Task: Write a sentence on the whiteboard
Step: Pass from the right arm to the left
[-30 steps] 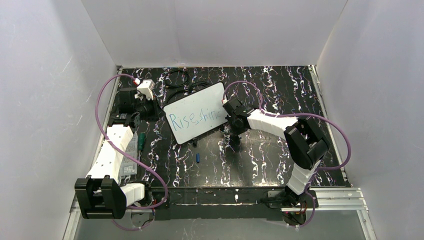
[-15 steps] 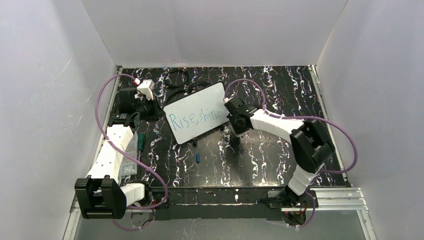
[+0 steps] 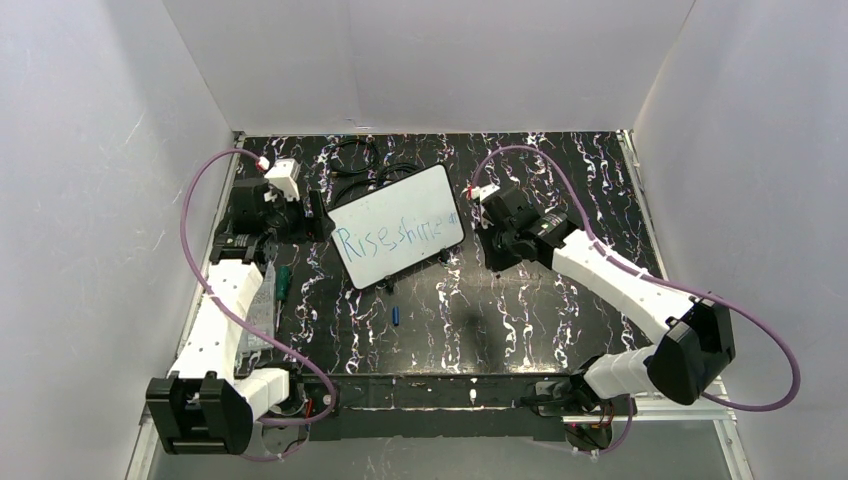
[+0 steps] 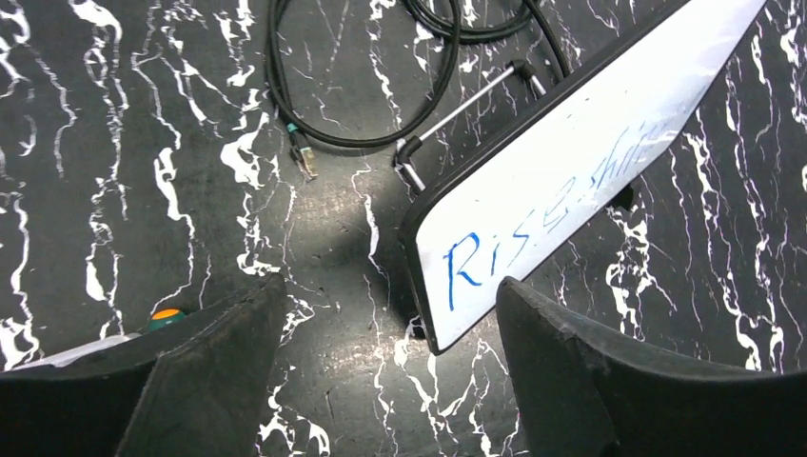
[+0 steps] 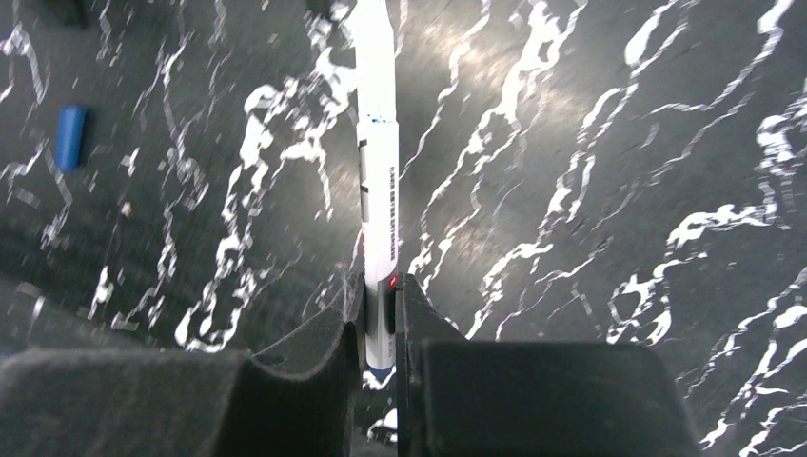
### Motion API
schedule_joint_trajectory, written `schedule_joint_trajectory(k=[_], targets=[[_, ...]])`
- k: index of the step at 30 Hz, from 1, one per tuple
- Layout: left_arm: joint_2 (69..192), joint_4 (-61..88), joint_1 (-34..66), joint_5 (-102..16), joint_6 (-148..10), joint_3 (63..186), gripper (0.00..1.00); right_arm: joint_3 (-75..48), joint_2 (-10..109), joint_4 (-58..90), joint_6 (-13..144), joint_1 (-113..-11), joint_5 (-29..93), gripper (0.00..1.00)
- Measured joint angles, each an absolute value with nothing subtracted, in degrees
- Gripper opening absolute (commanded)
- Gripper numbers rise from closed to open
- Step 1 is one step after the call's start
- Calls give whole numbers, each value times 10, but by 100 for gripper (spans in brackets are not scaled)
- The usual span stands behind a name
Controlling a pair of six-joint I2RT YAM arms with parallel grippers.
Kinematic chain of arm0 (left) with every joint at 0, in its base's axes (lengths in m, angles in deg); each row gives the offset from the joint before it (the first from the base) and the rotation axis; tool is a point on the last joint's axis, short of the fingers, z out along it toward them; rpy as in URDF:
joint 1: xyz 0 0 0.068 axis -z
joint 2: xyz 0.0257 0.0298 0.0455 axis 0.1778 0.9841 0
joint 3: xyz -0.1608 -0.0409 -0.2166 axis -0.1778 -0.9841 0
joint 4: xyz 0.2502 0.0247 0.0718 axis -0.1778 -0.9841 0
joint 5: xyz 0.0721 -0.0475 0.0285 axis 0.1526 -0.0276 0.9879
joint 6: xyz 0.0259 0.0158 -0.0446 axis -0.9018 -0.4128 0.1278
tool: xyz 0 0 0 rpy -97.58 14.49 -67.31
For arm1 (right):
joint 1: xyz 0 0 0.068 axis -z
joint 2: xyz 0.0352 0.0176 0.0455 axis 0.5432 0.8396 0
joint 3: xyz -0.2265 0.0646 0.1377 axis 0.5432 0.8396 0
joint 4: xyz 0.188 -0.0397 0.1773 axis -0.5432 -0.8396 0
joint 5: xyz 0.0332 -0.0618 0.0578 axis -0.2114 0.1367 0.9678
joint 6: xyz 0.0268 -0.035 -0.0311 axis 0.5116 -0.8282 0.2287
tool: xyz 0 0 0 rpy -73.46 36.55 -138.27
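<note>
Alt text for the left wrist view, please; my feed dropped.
The left gripper is open, its fingers either side of the near corner of the whiteboard, not gripping it. The sentence, in blue, begins "Rise"; a black cable lies behind on the marbled table.

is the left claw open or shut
Open: the left claw has its fingers wide apart, gripping nothing; the whiteboard corner shows between them.

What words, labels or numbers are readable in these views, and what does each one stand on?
"Rise shine": blue handwriting in one line across the whiteboard.
Small dark print along the barrel of the marker held in the right pincer: too blurred to read.
No other legible text in any view.
</note>
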State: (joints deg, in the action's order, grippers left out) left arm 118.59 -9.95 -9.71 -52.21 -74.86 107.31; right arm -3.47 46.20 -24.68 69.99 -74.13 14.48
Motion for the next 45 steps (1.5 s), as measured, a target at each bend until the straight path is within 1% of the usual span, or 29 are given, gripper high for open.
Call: schedule_joint_trajectory(k=[2,6,10,12,15,18,24,27,37,45], targets=[[1171,-102,-97,-504,-753,1072,85,-35,458,-269,697,-741,178,1],[1130,-113,-97,-465,-761,1072,85,-35,443,-299,689,-741,264,1],[1082,-118,-77,-441,-777,1072,84,-28,431,-311,686,-741,386,1],[1062,-120,-41,-434,-793,1072,83,-14,430,-317,686,-741,442,1],[1024,-114,56,-440,-828,1055,82,11,436,-332,686,-741,509,1],[980,-106,146,-491,-859,1018,78,35,444,-343,687,-743,566,1],[932,-85,284,-576,-899,945,77,70,455,-342,692,-761,662,1],[941,-81,346,-585,-914,930,77,81,464,-327,703,-776,695,1],[1051,-73,465,-583,-942,929,78,84,514,-298,718,-836,737,1],[1074,-71,551,-542,-966,929,74,64,530,-298,718,-866,750,1]])
